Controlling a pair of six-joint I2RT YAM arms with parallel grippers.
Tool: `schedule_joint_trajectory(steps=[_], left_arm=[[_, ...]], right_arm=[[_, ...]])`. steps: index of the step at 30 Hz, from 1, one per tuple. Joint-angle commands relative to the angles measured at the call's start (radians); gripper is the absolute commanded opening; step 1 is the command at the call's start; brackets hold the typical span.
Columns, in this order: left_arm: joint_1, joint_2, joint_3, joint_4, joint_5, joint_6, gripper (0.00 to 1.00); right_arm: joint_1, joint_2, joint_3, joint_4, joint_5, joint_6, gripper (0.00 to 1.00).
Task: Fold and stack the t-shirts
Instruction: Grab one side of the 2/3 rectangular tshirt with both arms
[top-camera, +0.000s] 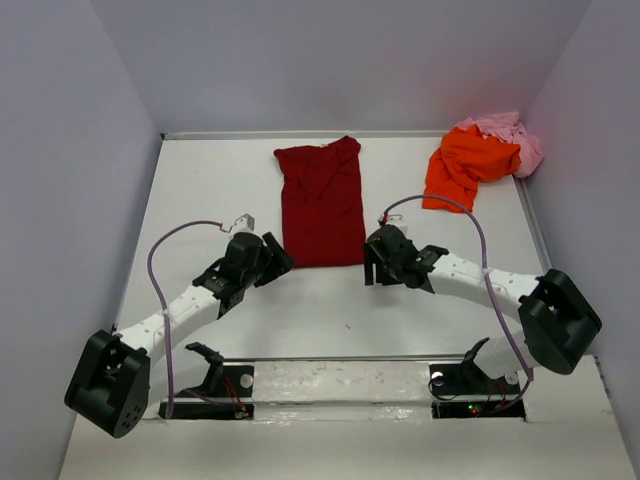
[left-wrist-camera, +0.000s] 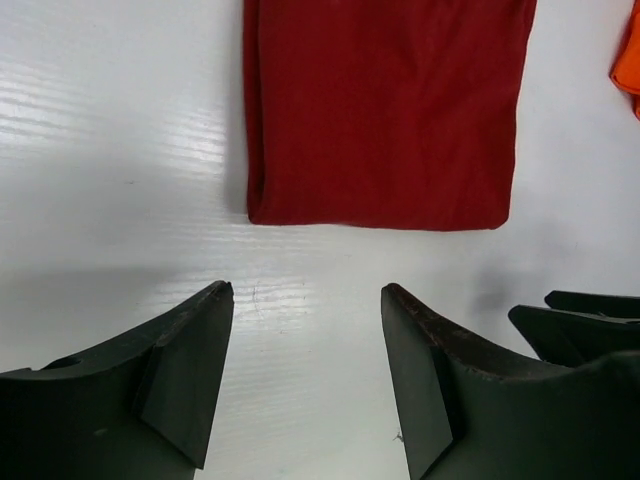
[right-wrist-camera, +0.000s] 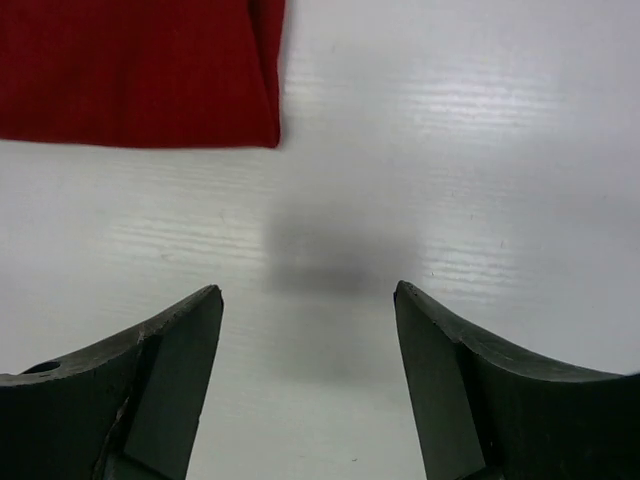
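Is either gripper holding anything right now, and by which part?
Nothing is held. The left gripper and the right gripper both stand open, empty, close to the near hem of the dark red t-shirt.

White desk inside a pale walled enclosure

The desk (top-camera: 200, 200) is a white, slightly glossy surface; the wrist views show faint parallel grain lines, a few tiny dark specks and a soft grey shadow on it. Three plain pale grey-lilac walls close it in: the left wall (top-camera: 60, 200), the far wall (top-camera: 340, 60) and the right wall (top-camera: 600, 130). A thin metallic strip (top-camera: 300, 134) runs along the desk's far edge where it meets the far wall, and a similar grey edge follows the right side. Across the near edge lies a white board (top-camera: 340, 385), scuffed and mottled, with a darker seam along its far side and dark rectangular cut-outs toward its left and right ends.
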Motion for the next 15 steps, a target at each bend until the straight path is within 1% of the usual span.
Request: schedule_joint_trajectory(steps=[1, 5, 6, 8, 9, 11, 15], left_arm=[[-0.003, -0.080, -0.031, 0.091, -0.004, -0.049, 0.70], [-0.005, -0.064, -0.057, 0.093, -0.030, -0.036, 0.71], [-0.003, -0.060, -0.063, 0.094, -0.039, -0.031, 0.75], [-0.005, -0.046, -0.070, 0.111, -0.047, -0.028, 0.93], [-0.005, -0.038, -0.073, 0.117, -0.052, -0.028, 0.98], [-0.003, -0.012, -0.074, 0.141, -0.047, -0.026, 0.98], [-0.005, 0.066, -0.042, 0.145, -0.021, -0.003, 0.98]], right_arm=[[-0.003, -0.052, -0.068, 0.188, -0.063, 0.096, 0.75], [-0.013, 0.000, -0.091, 0.248, -0.097, 0.110, 0.77], [-0.013, 0.012, -0.085, 0.254, -0.102, 0.113, 0.77], [-0.013, 0.037, -0.085, 0.266, -0.103, 0.113, 0.79], [-0.013, 0.043, -0.082, 0.268, -0.099, 0.115, 0.80], [-0.013, 0.055, -0.083, 0.280, -0.086, 0.116, 0.84], [-0.032, 0.064, -0.094, 0.304, -0.069, 0.142, 0.85]])
